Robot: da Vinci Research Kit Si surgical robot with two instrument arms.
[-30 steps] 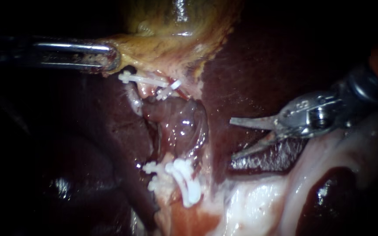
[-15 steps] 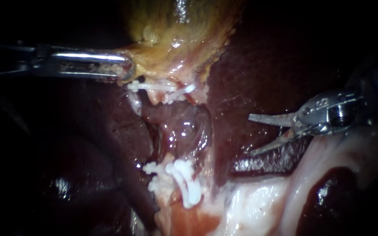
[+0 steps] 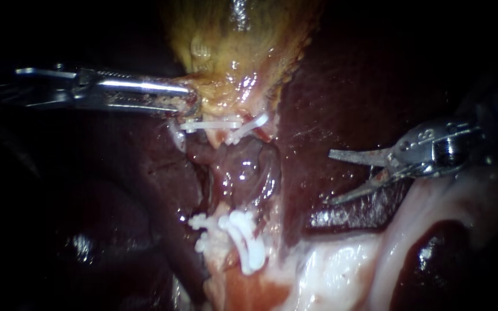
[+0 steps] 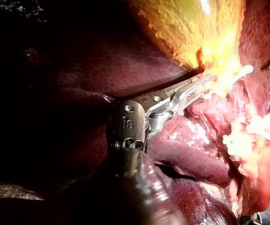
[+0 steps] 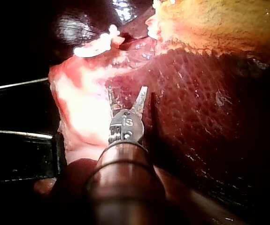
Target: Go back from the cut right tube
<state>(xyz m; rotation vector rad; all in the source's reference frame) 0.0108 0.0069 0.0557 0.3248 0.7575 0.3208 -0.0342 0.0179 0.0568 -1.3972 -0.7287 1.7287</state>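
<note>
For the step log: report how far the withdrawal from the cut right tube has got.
Done: the right instrument, blades open and empty, sits over the liver, well clear of the upper clips and lower clips. In hand: the left instrument grips the gallbladder edge above the upper clips. Left: perhaps drawing the right instrument further back.
</note>
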